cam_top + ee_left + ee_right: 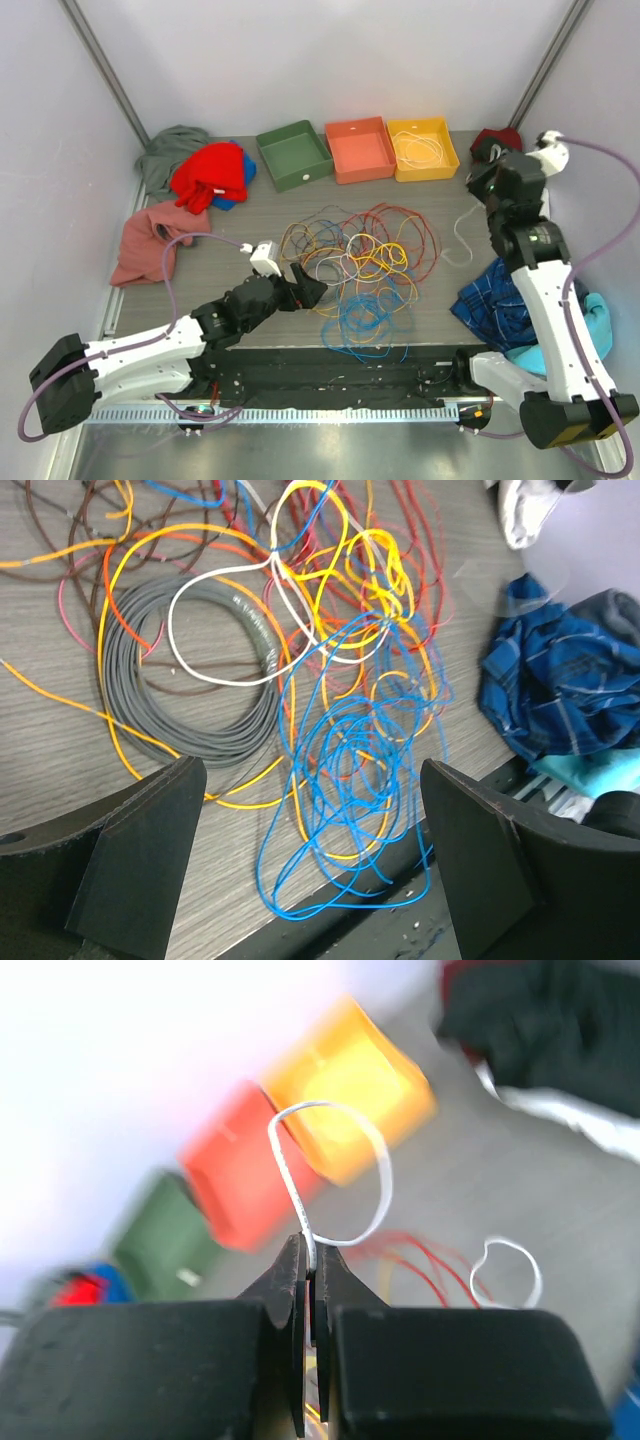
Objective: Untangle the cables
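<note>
My right gripper is pinched tight on a thin white cable, which curls up in a smooth round loop at mid-frame. My left gripper gapes wide, its matte black fingers at the lower corners. It hangs over the glossy tangle of cables, blue, yellow and red loops on the wood-grain table

No words or numbers can be read here. The little white mark on the green bin is too small.
</note>
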`<state>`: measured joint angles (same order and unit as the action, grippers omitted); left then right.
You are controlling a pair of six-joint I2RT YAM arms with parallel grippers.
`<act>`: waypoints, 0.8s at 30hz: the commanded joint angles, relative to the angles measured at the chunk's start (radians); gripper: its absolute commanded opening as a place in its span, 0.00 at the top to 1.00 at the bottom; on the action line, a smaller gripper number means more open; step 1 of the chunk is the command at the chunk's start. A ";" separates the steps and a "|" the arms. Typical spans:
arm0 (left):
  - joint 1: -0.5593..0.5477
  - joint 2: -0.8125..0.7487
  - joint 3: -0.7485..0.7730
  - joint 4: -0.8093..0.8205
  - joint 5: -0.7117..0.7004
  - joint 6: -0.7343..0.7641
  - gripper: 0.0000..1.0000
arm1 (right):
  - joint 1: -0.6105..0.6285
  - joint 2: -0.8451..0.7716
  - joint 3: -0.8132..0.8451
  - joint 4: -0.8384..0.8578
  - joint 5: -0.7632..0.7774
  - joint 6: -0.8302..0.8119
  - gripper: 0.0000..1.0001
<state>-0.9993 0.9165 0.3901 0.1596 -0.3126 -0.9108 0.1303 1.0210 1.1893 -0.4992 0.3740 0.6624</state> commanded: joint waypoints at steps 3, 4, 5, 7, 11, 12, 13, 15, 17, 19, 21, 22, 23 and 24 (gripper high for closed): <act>-0.001 0.027 0.041 0.014 0.015 -0.011 0.07 | -0.003 0.100 0.225 -0.018 0.008 -0.041 0.99; -0.001 0.022 0.041 0.014 0.012 -0.014 0.07 | -0.003 0.122 0.277 -0.012 0.005 -0.041 0.99; -0.001 0.018 0.035 0.014 0.007 -0.014 0.07 | -0.003 0.142 0.303 0.020 -0.022 -0.041 0.99; -0.001 0.005 0.032 0.014 0.006 -0.016 0.07 | -0.003 0.209 0.396 0.045 -0.036 -0.024 0.99; -0.001 -0.002 0.036 -0.002 0.007 -0.011 0.07 | -0.003 0.356 0.565 0.126 -0.096 -0.027 0.99; -0.001 -0.007 0.036 -0.005 0.007 -0.010 0.07 | -0.001 0.393 0.604 0.129 -0.121 -0.033 0.99; -0.001 -0.013 0.035 -0.014 0.006 -0.010 0.07 | -0.003 0.469 0.677 0.126 -0.127 -0.040 0.99; -0.001 -0.027 0.032 -0.025 0.003 -0.007 0.07 | -0.003 0.539 0.737 0.126 -0.139 -0.069 0.99; -0.001 -0.054 0.020 -0.041 -0.009 -0.003 0.07 | -0.004 0.629 0.791 0.145 -0.139 -0.092 0.99; -0.001 -0.085 0.007 -0.052 -0.023 0.004 0.07 | -0.009 0.691 0.835 0.166 -0.130 -0.098 0.99; -0.001 -0.102 0.006 -0.081 -0.037 0.019 0.07 | -0.014 0.773 0.868 0.180 -0.124 -0.092 0.99; -0.001 -0.108 0.009 -0.091 -0.045 0.027 0.07 | -0.020 0.801 0.901 0.191 -0.129 -0.090 0.99; -0.001 -0.120 0.010 -0.115 -0.055 0.033 0.07 | -0.021 0.854 0.920 0.195 -0.126 -0.092 0.99; -0.001 -0.126 0.013 -0.124 -0.060 0.039 0.06 | -0.023 0.875 0.937 0.203 -0.122 -0.089 0.99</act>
<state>-0.9993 0.8238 0.3904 0.0879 -0.3229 -0.9070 0.1223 1.8149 2.0346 -0.3607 0.2554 0.5945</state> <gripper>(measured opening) 0.933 0.040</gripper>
